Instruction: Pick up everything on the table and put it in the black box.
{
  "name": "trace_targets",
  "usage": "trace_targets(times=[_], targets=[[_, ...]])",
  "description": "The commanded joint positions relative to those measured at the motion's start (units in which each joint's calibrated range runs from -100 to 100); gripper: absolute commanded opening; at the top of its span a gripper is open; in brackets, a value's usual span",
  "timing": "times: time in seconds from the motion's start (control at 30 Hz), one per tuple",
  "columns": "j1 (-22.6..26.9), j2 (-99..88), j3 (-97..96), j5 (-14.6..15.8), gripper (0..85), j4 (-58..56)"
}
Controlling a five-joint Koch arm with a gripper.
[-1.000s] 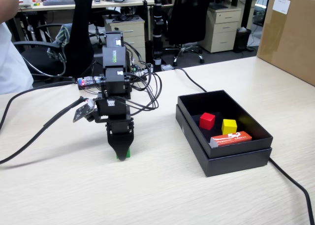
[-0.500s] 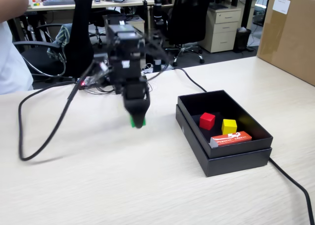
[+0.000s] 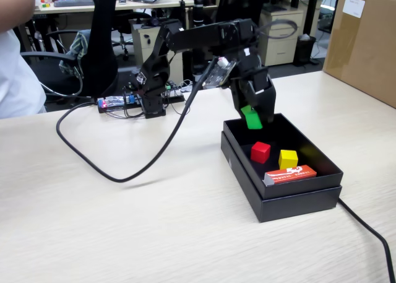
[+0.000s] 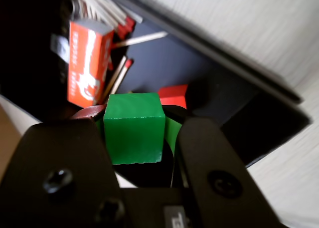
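Holding the green cube (image 4: pixel 133 127) between its jaws, the gripper (image 3: pixel 253 117) hangs over the far-left corner of the black box (image 3: pixel 294 197) as the fixed view shows it, the cube well clear of the box floor. The likely trouble is the drop itself: let go from this height, the cube could strike the red cube (image 3: pixel 260 152) right beneath it, or the matchbox (image 3: pixel 289 174) and loose matches (image 4: pixel 118 73) seen by the wrist view, and bounce. Because the jaws sit close to the box's left wall, a glancing bounce could carry the cube over the rim onto the worktop (image 3: pixel 124 233). The yellow cube (image 3: pixel 288 159) lies further in. The worktop is pale wood-grain laminate, smooth, with black cables (image 3: pixel 148 162) trailing across it. Behind stand office chairs (image 3: pixel 241 23), drawer units (image 3: pixel 281 35) and a brown carton (image 3: pixel 365 41) at the right edge.
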Motion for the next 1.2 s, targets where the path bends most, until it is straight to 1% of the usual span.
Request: trace_targets(times=[0.0, 0.13, 0.2, 0.37, 0.53, 0.57, 0.6, 0.7, 0.73, 0.83, 0.87, 0.93, 0.97, 1.1, 1.13, 1.17], targets=[[0.20, 3.65, 7.04, 0.20, 0.8, 0.37], [-0.24, 7.44, 8.40, 0.63, 0.8, 0.37], [-1.51, 11.34, 8.68, 1.47, 0.8, 0.37], [-2.30, 15.13, 8.86, 1.66, 0.9, 0.37], [-2.00, 16.96, 9.13, 1.71, 1.1, 0.37], [-1.90, 17.31, 9.13, 1.66, 4.4, 0.37], [-1.56, 18.80, 8.68, 1.61, 17.3, 0.37], [-1.22, 19.14, 8.68, 1.61, 26.2, 0.28], [-1.22, 18.91, 8.68, 1.61, 28.1, 0.28], [-1.22, 16.16, 8.49, 1.61, 28.1, 0.37], [-1.22, 13.87, 7.68, 1.61, 30.6, 0.37], [-1.27, 7.90, 5.41, 1.56, 39.8, 0.37], [-1.37, 4.57, 4.41, 1.56, 42.8, 0.46], [-2.30, -11.49, -1.12, 1.27, 43.0, 0.46], [-3.03, -20.10, -4.11, 0.93, 43.0, 0.46], [-3.57, -23.77, -5.65, 0.88, 43.0, 0.46]])
